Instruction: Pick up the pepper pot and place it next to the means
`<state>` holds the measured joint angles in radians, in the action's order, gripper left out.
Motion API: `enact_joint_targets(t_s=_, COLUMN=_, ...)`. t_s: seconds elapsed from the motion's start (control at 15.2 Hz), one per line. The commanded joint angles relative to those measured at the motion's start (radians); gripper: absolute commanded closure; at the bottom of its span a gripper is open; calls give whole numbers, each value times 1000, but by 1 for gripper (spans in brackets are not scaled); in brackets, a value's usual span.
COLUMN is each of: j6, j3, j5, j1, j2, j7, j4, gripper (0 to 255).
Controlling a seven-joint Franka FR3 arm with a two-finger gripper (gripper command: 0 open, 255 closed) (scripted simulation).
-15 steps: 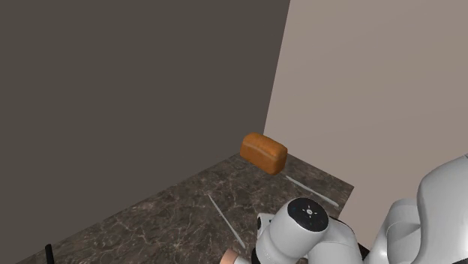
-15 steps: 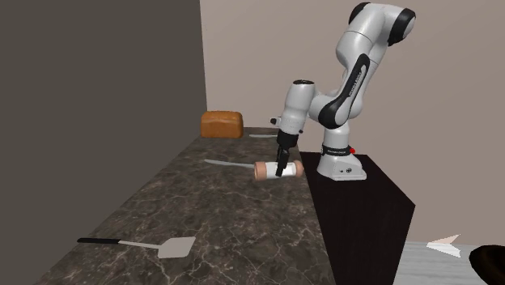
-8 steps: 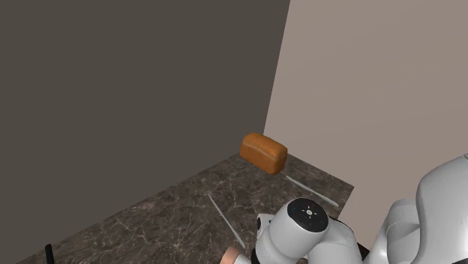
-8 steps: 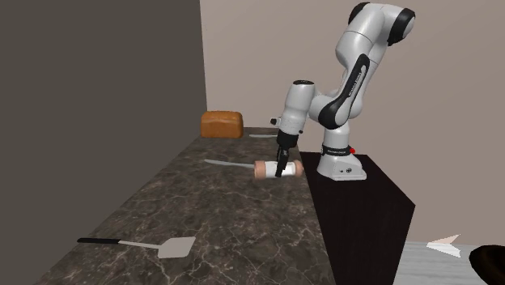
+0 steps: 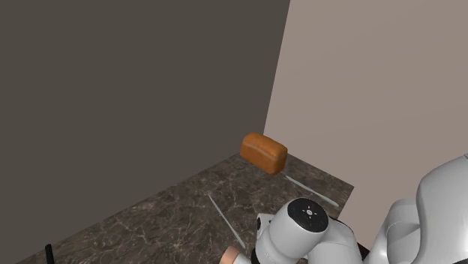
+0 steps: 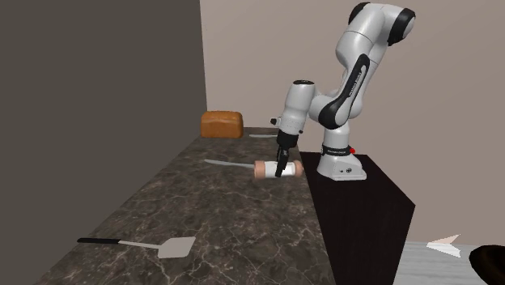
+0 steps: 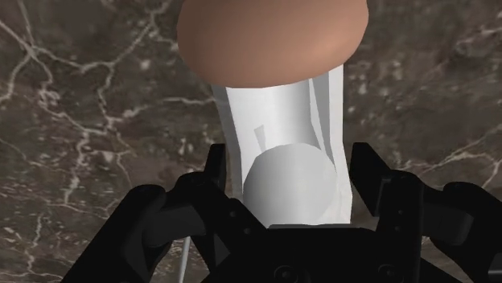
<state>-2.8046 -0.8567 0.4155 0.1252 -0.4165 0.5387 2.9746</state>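
Observation:
The pepper pot (image 6: pixel 264 170) lies on its side on the dark marble counter (image 6: pixel 210 210), near the edge by the stand. It has a white body and tan ends. My gripper (image 6: pixel 281 168) comes down on its middle from above. In the wrist view the two black fingers (image 7: pixel 216 173) press against both sides of the white body of the pepper pot (image 7: pixel 277 104), so my gripper (image 7: pixel 288 173) is shut on it. One tan end of the pepper pot (image 5: pixel 227 257) peeks out beside the arm in the shoulder view.
A brown bread loaf (image 6: pixel 222 124) sits in the far corner by the walls. A knife (image 5: pixel 225 218) lies between the loaf and the pot, and a second knife (image 5: pixel 311 192) lies near the wall. A spatula (image 6: pixel 154 245) rests at the counter's near end.

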Motion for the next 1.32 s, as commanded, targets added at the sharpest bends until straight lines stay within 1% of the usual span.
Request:
enact_joint_targets(t_s=0.0, j6=0, j3=0, j5=0, j1=-1, j2=1, j7=0, j4=1, gripper=255)
enact_joint_targets(t_s=0.26, j6=100, j3=58, j5=22, j1=52, j2=-87, j7=-27, j4=-9, gripper=255)
enact_joint_targets(t_s=0.53, j6=196, j3=102, j5=27, j1=82, j2=-168, j7=-43, j4=-23, gripper=255)
enact_joint_targets(t_s=0.86, j6=307, j3=150, j5=18, j1=104, j2=-255, j7=-56, j4=-48, gripper=255)
enact_joint_targets(t_s=1.25, j6=429, j3=199, j5=-3, j1=114, j2=-338, j7=-66, j4=-87, gripper=255)
